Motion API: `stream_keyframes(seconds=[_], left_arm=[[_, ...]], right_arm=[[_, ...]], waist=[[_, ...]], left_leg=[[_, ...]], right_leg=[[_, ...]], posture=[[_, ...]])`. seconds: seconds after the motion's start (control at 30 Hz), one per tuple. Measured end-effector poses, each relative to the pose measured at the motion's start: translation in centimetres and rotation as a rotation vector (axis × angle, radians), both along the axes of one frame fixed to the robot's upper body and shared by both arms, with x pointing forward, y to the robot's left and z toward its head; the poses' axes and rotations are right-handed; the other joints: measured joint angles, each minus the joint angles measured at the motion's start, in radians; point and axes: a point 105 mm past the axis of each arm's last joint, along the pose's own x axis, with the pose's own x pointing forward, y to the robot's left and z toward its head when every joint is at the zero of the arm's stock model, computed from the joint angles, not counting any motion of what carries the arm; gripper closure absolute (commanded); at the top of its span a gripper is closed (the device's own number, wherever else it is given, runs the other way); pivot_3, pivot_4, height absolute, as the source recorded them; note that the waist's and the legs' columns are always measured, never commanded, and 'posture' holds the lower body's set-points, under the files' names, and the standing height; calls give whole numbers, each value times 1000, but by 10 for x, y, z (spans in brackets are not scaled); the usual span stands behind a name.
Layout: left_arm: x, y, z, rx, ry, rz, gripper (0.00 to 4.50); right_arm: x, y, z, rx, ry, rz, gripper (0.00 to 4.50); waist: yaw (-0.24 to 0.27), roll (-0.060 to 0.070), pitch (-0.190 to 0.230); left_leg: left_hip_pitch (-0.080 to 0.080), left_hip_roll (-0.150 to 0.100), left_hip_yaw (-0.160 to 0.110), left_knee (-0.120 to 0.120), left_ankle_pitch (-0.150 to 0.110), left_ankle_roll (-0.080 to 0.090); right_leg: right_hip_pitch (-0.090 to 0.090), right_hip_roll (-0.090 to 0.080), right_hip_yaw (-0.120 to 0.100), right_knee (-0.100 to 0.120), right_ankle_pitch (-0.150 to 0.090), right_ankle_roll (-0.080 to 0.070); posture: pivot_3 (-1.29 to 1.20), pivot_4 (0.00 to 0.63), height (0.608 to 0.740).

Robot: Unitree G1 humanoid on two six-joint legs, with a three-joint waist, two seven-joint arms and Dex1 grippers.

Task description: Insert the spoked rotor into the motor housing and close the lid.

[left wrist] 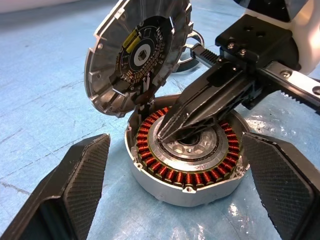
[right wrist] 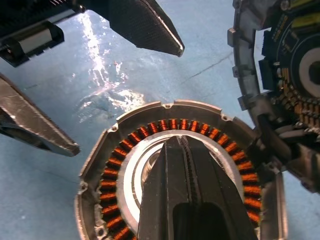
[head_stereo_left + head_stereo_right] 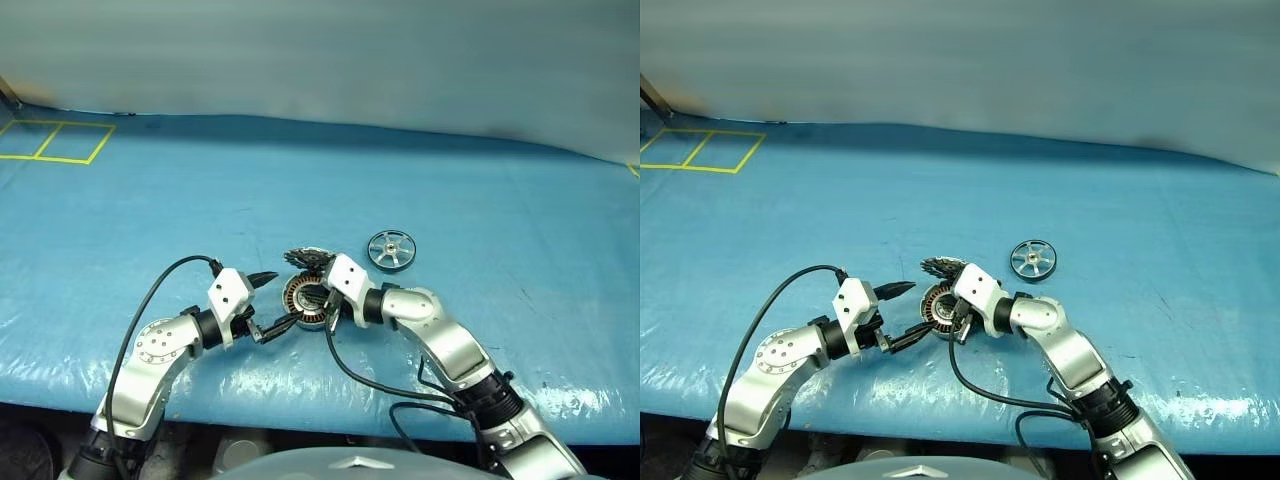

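Note:
The motor housing lies on the blue mat with its copper windings showing. Its hinged lid stands open at the far side, the grey-black segmented face turned toward me. The spoked rotor lies flat on the mat, apart from the housing, to its right and a little farther away. My right gripper is shut, with nothing between its fingers, and its tips reach into the housing's central well. My left gripper is open at the housing's left side, one finger on either flank, not touching it.
Blue plastic sheeting covers the whole table. Yellow taped squares mark the far left corner. The table's front edge runs just below both arms, and black cables loop off each wrist.

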Motion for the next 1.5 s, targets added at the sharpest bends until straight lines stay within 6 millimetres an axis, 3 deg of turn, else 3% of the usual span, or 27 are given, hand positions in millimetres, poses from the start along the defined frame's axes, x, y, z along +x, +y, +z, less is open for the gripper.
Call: stream_keyframes(seconds=[0.1,0.2,0.27,0.4,0.5,0.57,0.67,0.87,0.97,1.17,1.5], left_arm=[[0,-1,0,-4,0,0,0],[0,-1,1,-7,-3,-2,0],[0,-1,2,-9,-10,-4,0],[2,-1,0,-10,-7,-5,0],[4,-3,0,-16,-6,-10,0],[4,-6,-1,-22,-4,-14,0],[5,-9,-2,-34,-3,-20,0],[7,-11,-3,-36,-9,-19,0],[7,-11,-3,-37,-9,-11,0],[4,-9,-9,-32,10,5,0],[2,-7,-12,-34,20,24,0]], right_arm=[[-7,-3,9,105,91,9,4465],[-9,-13,35,167,68,21,4465],[-11,-25,40,106,33,35,4465],[-9,-55,33,-64,12,-2,4465],[10,-79,34,-182,-54,-86,4465],[38,-99,47,-258,-161,-195,4102],[61,-112,69,-328,-291,-249,3280],[63,-112,58,-496,-300,-96,1309],[64,-111,52,-549,-289,-40,1309],[80,-122,62,-626,-321,-44,1309],[81,-138,37,-708,-208,-33,1309]], waist=[[0,1,1],[-1,2,2],[1,2,2],[3,2,2],[-2,2,3],[-4,3,3],[-3,2,4],[-1,3,4],[-2,3,5],[-2,3,5],[-1,3,6]], left_leg=[[-1,0,0,0,0,0],[-1,0,0,0,0,0],[-2,0,0,0,0,0],[-2,0,0,0,0,0],[-2,0,2,0,0,0],[-2,0,3,1,0,0],[-2,0,3,0,0,0],[-3,-1,2,-1,-1,2],[-4,-1,3,-1,-1,2],[-4,-1,3,-1,-1,2],[-4,-1,3,-1,-1,2]], right_leg=[[-1,0,0,0,0,0],[-1,0,0,0,0,0],[-1,0,0,-1,0,0],[-2,0,0,-1,0,0],[-2,0,0,-1,0,0],[-3,0,1,-1,1,1],[-3,0,1,-1,1,1],[-4,0,1,-1,4,2],[-4,-1,1,-2,4,1],[-5,-1,1,-1,4,2],[-5,-1,1,-1,5,1]], posture=[[0,150,740],[0,150,740],[0,150,740],[0,150,740],[0,150,740],[0,150,740],[0,150,740],[0,150,740],[0,150,740],[0,150,740],[0,150,740]])
